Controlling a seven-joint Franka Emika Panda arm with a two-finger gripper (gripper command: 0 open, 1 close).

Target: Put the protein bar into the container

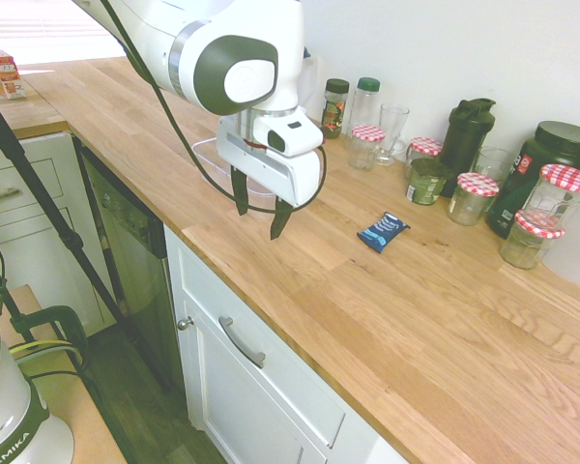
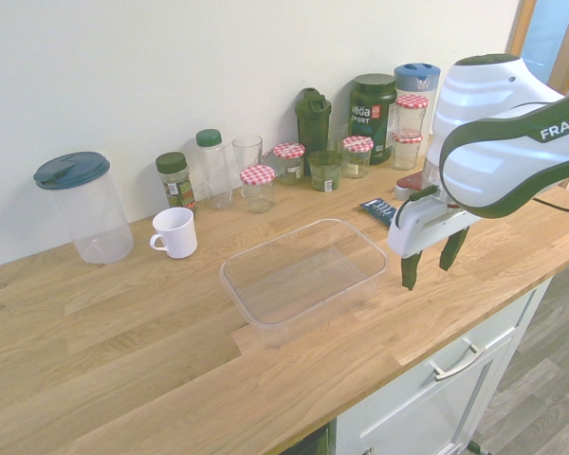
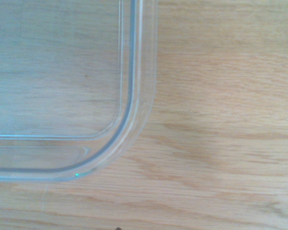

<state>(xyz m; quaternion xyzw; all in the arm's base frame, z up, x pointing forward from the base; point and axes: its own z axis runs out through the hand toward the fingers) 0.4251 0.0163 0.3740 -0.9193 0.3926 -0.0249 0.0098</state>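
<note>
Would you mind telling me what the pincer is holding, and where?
Nothing: the pincer hangs open and empty, and the protein bar lies on the counter.

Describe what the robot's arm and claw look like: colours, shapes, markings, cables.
The arm is glossy white with rounded, bulbous segments and dark grey joint bands; one dark grey cap has a white oval centre. White letters "FRANK" run along a dark band, cut off by the frame edge. A black cable loops beside the wrist. The claw has a white boxy body and two slim dark fingers.

Bare wooden countertop [image 1: 416, 319] lies open around my claw [image 1: 261, 207]. Clear shallow plastic tub [image 2: 303, 270] sits just beside. Red-checked-lidded glass jars [image 1: 476, 198] crowd the wall.
</note>
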